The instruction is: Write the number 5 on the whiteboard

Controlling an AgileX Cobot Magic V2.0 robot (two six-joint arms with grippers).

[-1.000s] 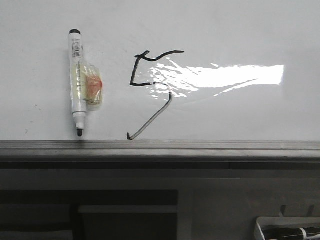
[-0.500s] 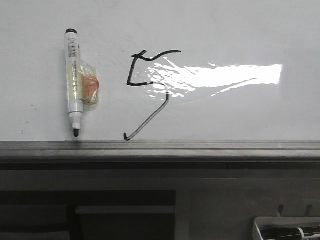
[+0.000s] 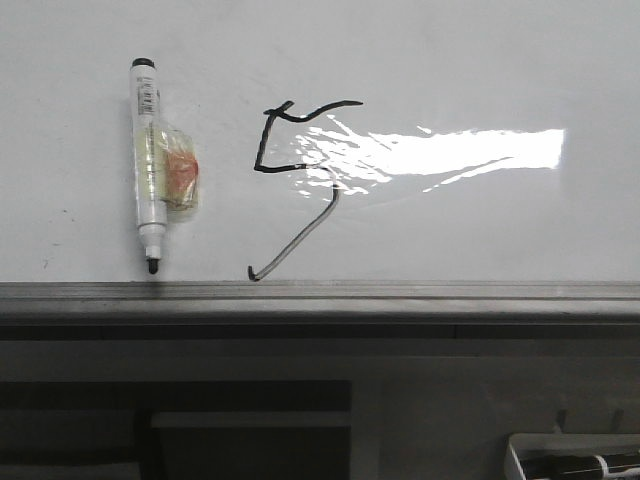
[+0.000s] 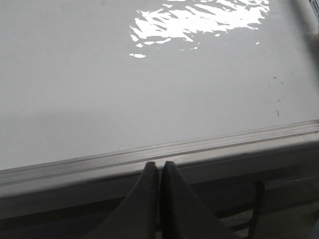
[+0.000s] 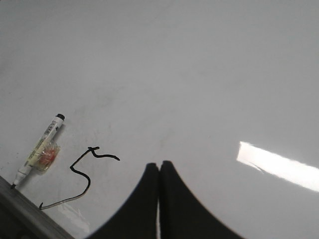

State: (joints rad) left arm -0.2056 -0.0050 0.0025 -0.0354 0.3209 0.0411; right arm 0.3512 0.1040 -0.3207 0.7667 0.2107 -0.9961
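Left pincer (image 4: 159, 167) closed; right pincer (image 5: 159, 167) closed above whiteboard (image 5: 199, 74)

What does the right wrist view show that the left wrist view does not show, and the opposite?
Only the right wrist view shows the number 5, the marker lying beside it, and the right tool, shut and empty. Only the left wrist view shows the left tool, also shut and empty, and a few tiny dark specks on the board. Both show the whiteboard, its grey edge rail and a bright glare patch.
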